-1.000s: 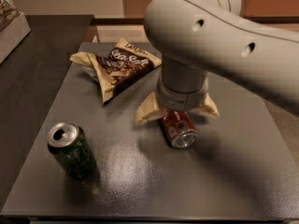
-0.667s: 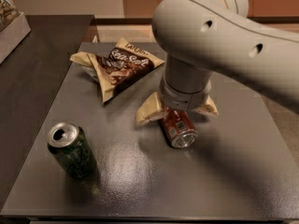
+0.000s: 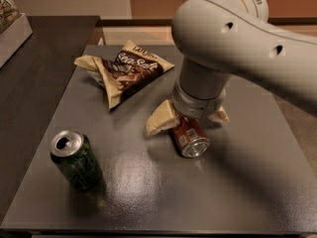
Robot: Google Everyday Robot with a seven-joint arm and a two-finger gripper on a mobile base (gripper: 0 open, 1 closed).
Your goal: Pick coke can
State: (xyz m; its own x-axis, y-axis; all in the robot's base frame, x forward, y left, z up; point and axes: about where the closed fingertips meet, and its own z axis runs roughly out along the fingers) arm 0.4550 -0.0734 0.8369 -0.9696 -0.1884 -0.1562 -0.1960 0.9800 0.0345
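My gripper (image 3: 190, 117) is down on the grey table (image 3: 163, 192), with its cream fingers (image 3: 161, 119) spread wide on either side of the coke can (image 3: 189, 137). They're not clamped on it. The can's lying on its side right under the gripper, far end tucked between the fingers. Its long axis runs toward the camera, silver end facing me and a bit right. A green can (image 3: 75, 158) stands upright well off to the gripper's left in my view, nearer me. A chip bag (image 3: 126, 71) lies beyond-left.

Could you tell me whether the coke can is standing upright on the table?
No, the coke can lies on its side on the table, a silver end facing the camera, with the gripper at its far end.
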